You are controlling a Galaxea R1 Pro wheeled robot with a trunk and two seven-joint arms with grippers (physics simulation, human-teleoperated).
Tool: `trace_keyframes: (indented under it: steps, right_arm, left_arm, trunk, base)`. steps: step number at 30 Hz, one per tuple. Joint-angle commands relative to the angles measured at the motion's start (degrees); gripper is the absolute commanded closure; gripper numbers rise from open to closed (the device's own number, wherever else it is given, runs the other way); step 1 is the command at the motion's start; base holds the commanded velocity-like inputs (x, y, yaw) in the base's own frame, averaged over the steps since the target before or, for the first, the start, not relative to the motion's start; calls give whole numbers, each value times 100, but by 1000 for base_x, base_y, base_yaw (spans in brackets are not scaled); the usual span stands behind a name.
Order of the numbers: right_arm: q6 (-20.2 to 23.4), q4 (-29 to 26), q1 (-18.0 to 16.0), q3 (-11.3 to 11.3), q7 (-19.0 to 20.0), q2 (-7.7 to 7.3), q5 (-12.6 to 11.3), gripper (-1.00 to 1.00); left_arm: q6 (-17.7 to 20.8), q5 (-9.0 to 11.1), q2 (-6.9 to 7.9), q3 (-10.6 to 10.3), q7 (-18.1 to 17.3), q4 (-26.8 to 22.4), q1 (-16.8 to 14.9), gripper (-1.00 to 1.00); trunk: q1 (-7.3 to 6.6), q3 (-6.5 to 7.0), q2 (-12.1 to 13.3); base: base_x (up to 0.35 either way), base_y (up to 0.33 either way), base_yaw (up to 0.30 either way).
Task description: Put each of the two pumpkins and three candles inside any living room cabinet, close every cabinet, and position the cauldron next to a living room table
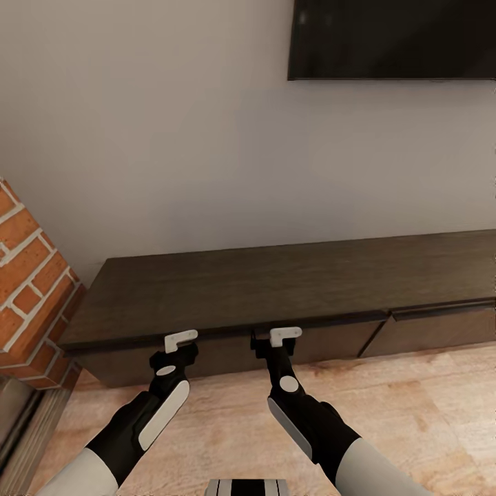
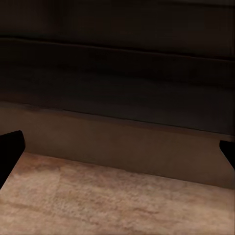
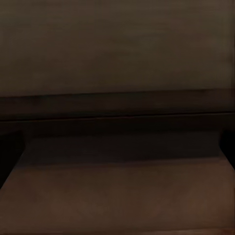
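The long, low dark-brown cabinet runs along the wall, and its plain drawer fronts look shut. My left gripper is at the front edge of its top, near the left end. Its fingers stand wide apart, open and empty, facing the cabinet front just above the floor. My right gripper is at the same edge a little to the right, also open, with the dark cabinet face close before it. The pumpkins, candles, cauldron and table are out of view.
A red brick fireplace juts out at the left, close to the cabinet's end. A black TV hangs on the wall above. Light wooden floor spreads in front and to the right.
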Motion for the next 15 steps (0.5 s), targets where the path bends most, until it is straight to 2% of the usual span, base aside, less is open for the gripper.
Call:
trace_keyframes:
  steps: [1, 10, 13, 15]
  right_arm:
    - [-45, 4, -7, 26, -32, -3, -60, -100]
    - [-16, -3, -7, 10, -26, 2, -113, -100]
    - [27, -31, -7, -4, -24, 11, -137, -100]
    - [61, -69, -7, -11, -29, 9, -141, -100]
  left_arm:
    - [23, -67, 6, -17, 41, -18, -10, -100]
    - [153, 22, -2, 42, 48, -128, -10, -100]
    - [460, 46, -2, 54, 54, -261, -10, -100]
    - [868, 91, 1, 82, 59, -443, -10, -100]
  trunk:
    - [-3, -3, -3]
    - [-3, -3, -3]
    - [-3, -3, -3]
    - [-3, -3, -3]
  base:
    - [-86, 0, 0]
    - [-106, 0, 0]
    - [-146, 0, 0]
    - [-171, 0, 0]
